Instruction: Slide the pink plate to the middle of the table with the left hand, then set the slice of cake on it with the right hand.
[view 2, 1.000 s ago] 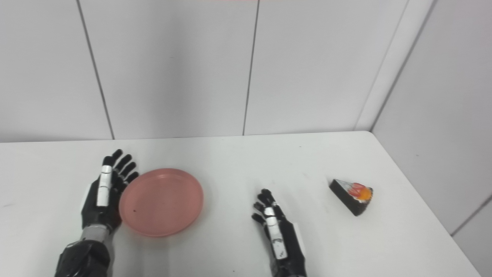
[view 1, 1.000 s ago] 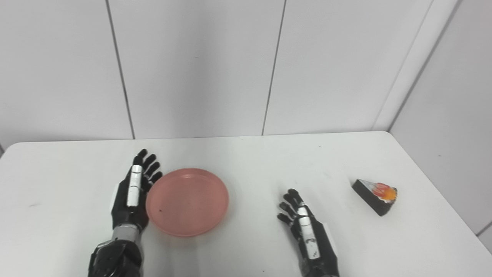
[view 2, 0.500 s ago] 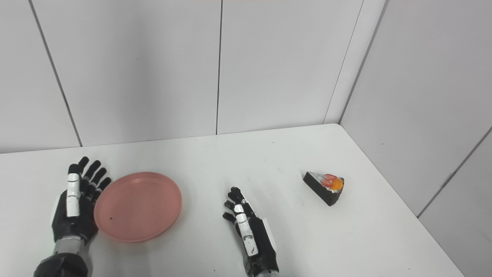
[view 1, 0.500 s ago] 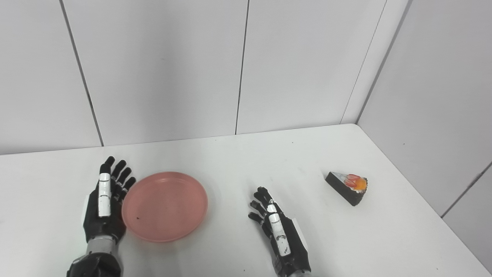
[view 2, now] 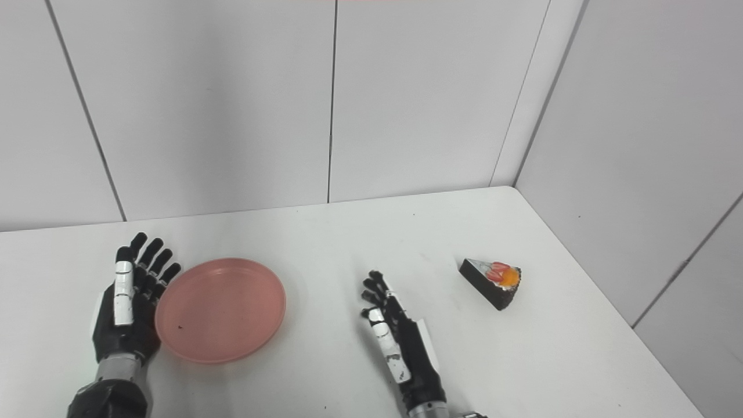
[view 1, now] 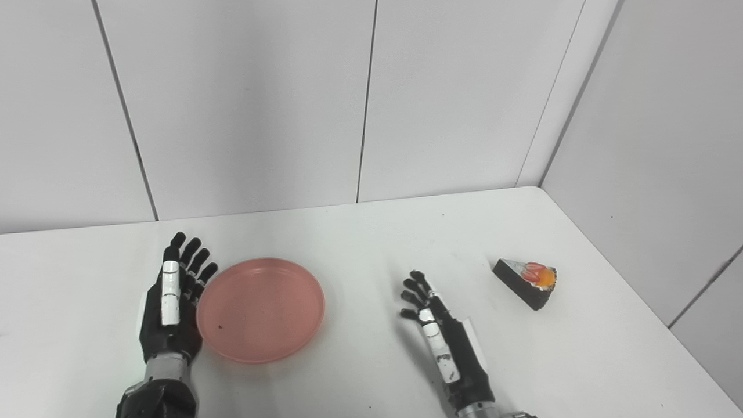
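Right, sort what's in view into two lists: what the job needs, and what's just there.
Needed for the job:
pink plate
slice of cake
left hand, open beside the plate
right hand, open, apart from the cake

Just there:
table
wall panels
No stray items show.

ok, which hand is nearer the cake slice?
Right. The right hand lies open between pink plate and cake slice, clear of both; the left hand is beside the plate, at its left edge.

Bare test booth or lab corner: plain white panel walls [view 1: 255, 104] with dark vertical seams, white table [view 1: 371, 232] pushed into corner, no furnishings or household clutter visible.
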Motion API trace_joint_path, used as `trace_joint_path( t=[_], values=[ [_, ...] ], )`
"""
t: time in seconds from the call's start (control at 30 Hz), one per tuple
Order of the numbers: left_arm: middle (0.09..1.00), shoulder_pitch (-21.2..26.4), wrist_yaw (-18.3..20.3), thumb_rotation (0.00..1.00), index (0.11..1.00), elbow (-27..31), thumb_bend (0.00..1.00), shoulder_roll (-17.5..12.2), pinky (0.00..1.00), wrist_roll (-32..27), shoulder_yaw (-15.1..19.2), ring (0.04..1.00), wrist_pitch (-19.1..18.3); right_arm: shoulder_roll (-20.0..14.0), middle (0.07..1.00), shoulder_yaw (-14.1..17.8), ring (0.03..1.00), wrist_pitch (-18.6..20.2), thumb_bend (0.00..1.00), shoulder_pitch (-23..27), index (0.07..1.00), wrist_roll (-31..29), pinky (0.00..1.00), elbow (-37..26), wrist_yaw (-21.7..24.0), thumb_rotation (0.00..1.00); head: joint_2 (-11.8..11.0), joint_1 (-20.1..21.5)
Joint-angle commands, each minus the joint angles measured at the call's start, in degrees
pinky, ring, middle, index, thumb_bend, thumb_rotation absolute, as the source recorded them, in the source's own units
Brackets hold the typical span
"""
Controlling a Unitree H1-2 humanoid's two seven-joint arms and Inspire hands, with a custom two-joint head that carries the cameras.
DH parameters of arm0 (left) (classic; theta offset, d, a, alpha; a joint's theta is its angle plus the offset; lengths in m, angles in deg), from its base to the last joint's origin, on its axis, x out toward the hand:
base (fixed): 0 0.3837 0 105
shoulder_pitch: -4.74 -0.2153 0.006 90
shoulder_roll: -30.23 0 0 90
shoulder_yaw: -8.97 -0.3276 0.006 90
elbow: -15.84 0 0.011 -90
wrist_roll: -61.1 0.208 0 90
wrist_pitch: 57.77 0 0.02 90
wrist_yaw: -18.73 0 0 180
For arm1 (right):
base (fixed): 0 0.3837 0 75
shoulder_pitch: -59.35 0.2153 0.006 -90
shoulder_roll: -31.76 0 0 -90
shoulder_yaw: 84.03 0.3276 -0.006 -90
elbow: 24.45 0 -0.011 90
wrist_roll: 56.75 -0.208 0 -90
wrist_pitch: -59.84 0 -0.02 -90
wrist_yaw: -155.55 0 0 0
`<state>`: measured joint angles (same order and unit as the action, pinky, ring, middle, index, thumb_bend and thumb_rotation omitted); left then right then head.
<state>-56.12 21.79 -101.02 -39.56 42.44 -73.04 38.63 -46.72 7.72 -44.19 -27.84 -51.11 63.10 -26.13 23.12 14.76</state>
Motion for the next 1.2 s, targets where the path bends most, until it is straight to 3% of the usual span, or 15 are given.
trace_joint_path(
  t=[0.0,0.1,0.2,0.27,0.3,0.4,0.43,0.57,0.67,0.8,0.93,1.17],
  values=[
    [0.922,-0.7,-0.4,0.8,0.927,-0.9,0.72,0.2,0.86,0.7,-0.1,0.916,-1.1,-1.4,0.853,1.7,0.852,-3.3,0.76,2.4,0.89,-1.1,0.82,-2.7,-0.9,1.0,0.1,-0.1],
    [0.927,-1.0,-0.6,0.77,0.916,-0.4,0.7,0.2,0.87,0.3,0.1,0.923,-1.8,-2.9,0.825,3.0,0.818,1.2,0.77,4.1,0.848,-0.6,0.78,-8.3,-0.4,1.0,0.2,0.1],
    [0.929,-1.1,-0.6,0.78,0.915,-0.2,0.7,0.1,0.88,0.6,-0.2,0.925,-2.0,-7.0,0.839,3.1,0.815,9.2,0.77,6.7,0.864,6.8,0.75,-16.4,1.9,1.0,0.4,0.4],
    [0.93,-1.0,-0.5,0.79,0.92,-0.4,0.69,0.1,0.87,0.7,-0.3,0.923,-1.9,-10.6,0.83,2.8,0.792,13.8,0.72,8.5,0.849,11.4,0.69,-20.4,4.6,0.94,0.5,0.4],
    [0.929,-1.0,-0.5,0.79,0.921,-0.4,0.69,0.1,0.87,0.7,-0.3,0.923,-1.8,-12.1,0.828,2.7,0.789,15.6,0.72,9.2,0.838,13.0,0.67,-21.7,5.8,0.86,0.5,0.4],
    [0.929,-0.8,-0.7,0.78,0.921,-1.0,0.7,0.1,0.87,0.8,-0.4,0.924,-1.8,-17.2,0.812,2.2,0.771,20.9,0.76,12.2,0.812,20.4,0.65,-23.5,9.3,0.76,0.7,1.0],
    [0.922,-0.7,-0.8,0.78,0.932,-1.0,0.71,0.0,0.86,1.0,-0.5,0.917,-1.9,-18.4,0.796,2.0,0.754,21.7,0.79,13.0,0.777,21.8,0.64,-23.3,10.1,0.73,0.7,1.0],
    [0.912,-0.4,-0.7,0.8,0.945,-1.0,0.71,-0.5,0.85,1.4,-0.3,0.908,-2.2,-23.3,0.802,0.6,0.742,29.3,0.81,17.2,0.796,25.6,0.65,-22.9,16.9,0.67,2.2,3.1],
    [0.907,-0.1,-0.1,0.79,0.926,-1.3,0.71,-1.0,0.85,1.1,-0.1,0.904,-1.9,-24.2,0.809,-0.3,0.753,31.1,0.82,18.9,0.809,28.1,0.64,-22.0,17.9,0.67,1.9,4.2],
    [0.918,0.1,0.1,0.79,0.901,-1.8,0.71,-0.7,0.86,1.0,0.0,0.906,-1.4,-23.6,0.794,-1.7,0.714,30.8,0.83,18.3,0.81,31.5,0.6,-20.6,16.6,0.7,1.9,3.6],
    [0.915,-0.2,-0.3,0.79,0.907,-1.2,0.7,-0.4,0.86,1.3,-0.1,0.909,-1.8,-24.2,0.82,-3.8,0.768,30.4,0.84,17.5,0.825,36.7,0.63,-20.0,16.5,0.73,2.3,3.3],
    [0.914,-0.2,-0.9,0.79,0.904,-2.1,0.7,0.3,0.87,2.0,-0.3,0.91,-1.4,-27.3,0.835,0.0,0.788,31.0,0.85,17.2,0.814,36.6,0.63,-20.0,16.9,0.61,1.0,1.0]
  ],
)
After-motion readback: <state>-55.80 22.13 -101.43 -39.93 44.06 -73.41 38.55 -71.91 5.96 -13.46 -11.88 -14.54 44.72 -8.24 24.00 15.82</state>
